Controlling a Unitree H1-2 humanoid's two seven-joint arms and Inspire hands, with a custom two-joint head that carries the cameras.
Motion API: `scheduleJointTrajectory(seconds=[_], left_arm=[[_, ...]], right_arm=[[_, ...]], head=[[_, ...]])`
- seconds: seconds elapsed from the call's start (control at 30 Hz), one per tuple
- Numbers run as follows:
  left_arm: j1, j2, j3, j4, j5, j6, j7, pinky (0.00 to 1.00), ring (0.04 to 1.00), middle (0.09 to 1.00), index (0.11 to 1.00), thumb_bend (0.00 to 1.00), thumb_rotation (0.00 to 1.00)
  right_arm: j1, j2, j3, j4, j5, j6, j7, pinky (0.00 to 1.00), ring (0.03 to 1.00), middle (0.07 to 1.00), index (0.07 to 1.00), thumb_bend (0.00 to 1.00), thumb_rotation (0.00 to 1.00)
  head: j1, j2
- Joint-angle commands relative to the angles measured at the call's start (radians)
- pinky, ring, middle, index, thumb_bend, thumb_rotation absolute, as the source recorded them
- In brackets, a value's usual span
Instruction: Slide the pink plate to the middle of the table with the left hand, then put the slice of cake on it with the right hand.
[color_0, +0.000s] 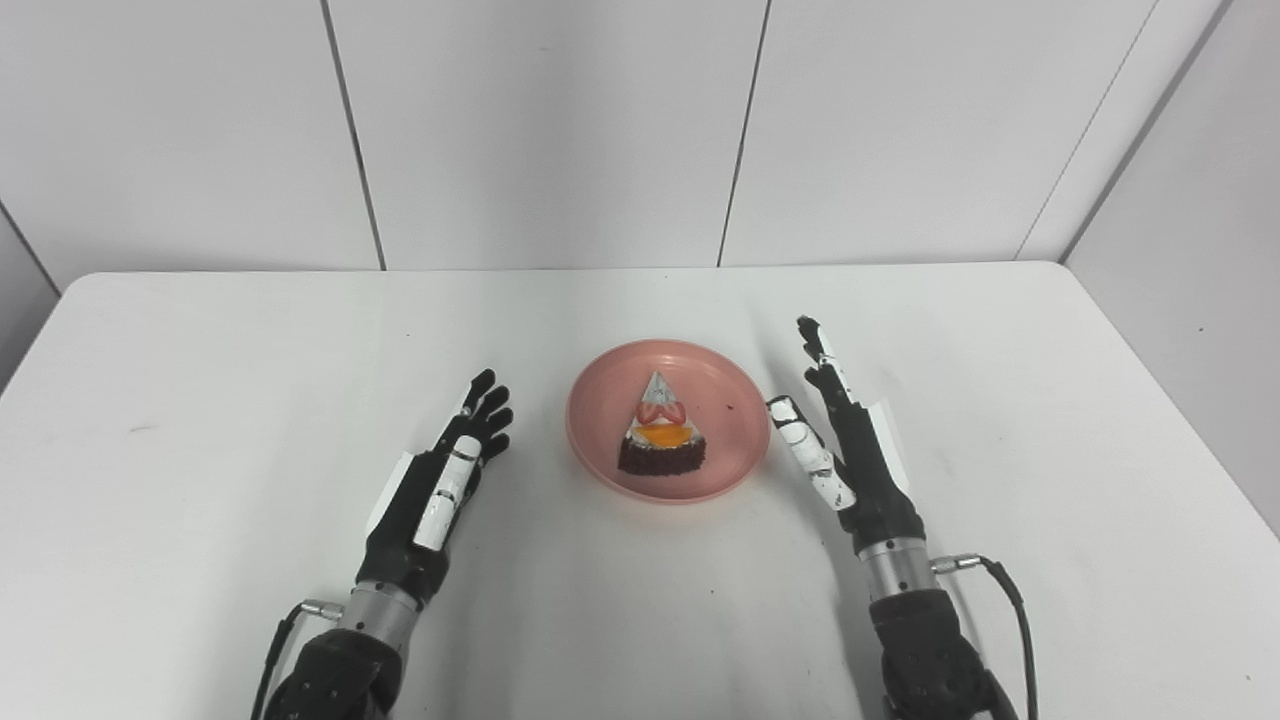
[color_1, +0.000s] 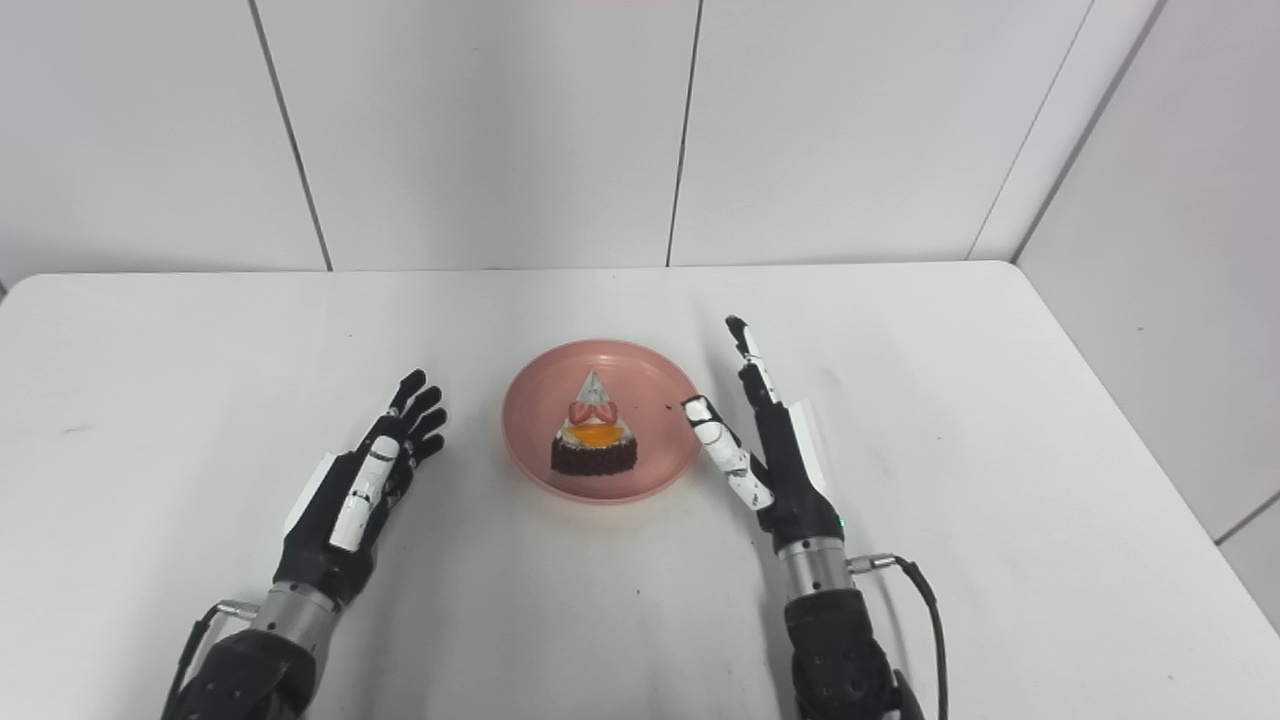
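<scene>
The cake (color_0: 661, 437) sits on the pink plate (color_0: 730, 385) mid-table (color_0: 200, 330); left hand (color_0: 440, 480) and right hand (color_0: 845, 440) flank it, fingers spread, holding nothing.

both eye cams sit up high, side by side | look down and forward over the bench (color_0: 200, 330) toward the back wall (color_1: 480, 130) | mid-range | nearly the same scene, slightly offset sideways
</scene>
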Motion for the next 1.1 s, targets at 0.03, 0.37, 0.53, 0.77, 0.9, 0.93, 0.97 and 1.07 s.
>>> scheduleJointTrajectory(seconds=[0.03,0.37,0.53,0.77,0.9,0.93,0.97,1.07], left_arm=[[0.062,0.013,0.004,0.021,0.025,0.010,0.017,0.95,0.967,0.982,0.976,0.40,1.00],[0.039,0.023,0.000,0.065,0.047,-0.019,0.015,0.94,0.961,0.981,0.973,0.39,1.00],[0.027,0.025,0.003,0.087,0.054,-0.033,0.014,0.93,0.957,0.983,0.974,0.38,1.00],[0.028,0.020,0.009,0.088,0.052,-0.039,0.020,0.94,0.968,0.991,0.981,0.38,1.00],[0.038,0.020,0.007,0.067,0.051,-0.023,0.017,0.98,0.993,1.000,0.998,0.40,1.00],[0.041,0.020,0.007,0.063,0.046,-0.019,0.013,0.98,0.996,1.000,0.999,0.40,1.00],[0.043,0.020,0.007,0.060,0.042,-0.016,0.011,0.99,0.999,1.000,1.000,0.41,1.00],[0.050,0.020,0.006,0.045,0.041,-0.002,0.009,1.00,1.000,1.000,1.000,0.43,1.00]], right_arm=[[-0.012,0.008,-0.010,0.006,0.031,-0.047,-0.015,0.95,0.974,0.974,0.970,0.35,1.00],[-0.019,0.016,-0.009,0.084,0.076,0.002,0.002,0.94,0.974,0.975,0.964,0.31,1.00],[-0.032,0.014,-0.007,0.118,0.079,0.012,0.002,0.93,0.966,0.971,0.956,0.24,1.00],[-0.029,0.018,-0.009,0.103,0.103,0.065,0.022,0.96,0.983,0.986,0.978,0.26,1.00],[-0.016,0.019,-0.005,0.061,0.126,0.124,0.050,1.00,0.999,0.995,0.990,0.26,1.00],[-0.014,0.021,-0.005,0.054,0.132,0.131,0.054,1.00,1.000,0.995,0.991,0.26,1.00],[-0.012,0.022,-0.005,0.050,0.136,0.135,0.056,1.00,1.000,0.998,0.995,0.26,1.00],[-0.009,0.027,-0.005,0.037,0.152,0.154,0.062,1.00,1.000,1.000,0.999,0.27,1.00]], head=[[0.002,0.001],[0.012,0.007],[0.015,0.012],[0.021,0.018],[0.025,0.024],[0.024,0.026],[0.024,0.026],[0.023,0.029]])
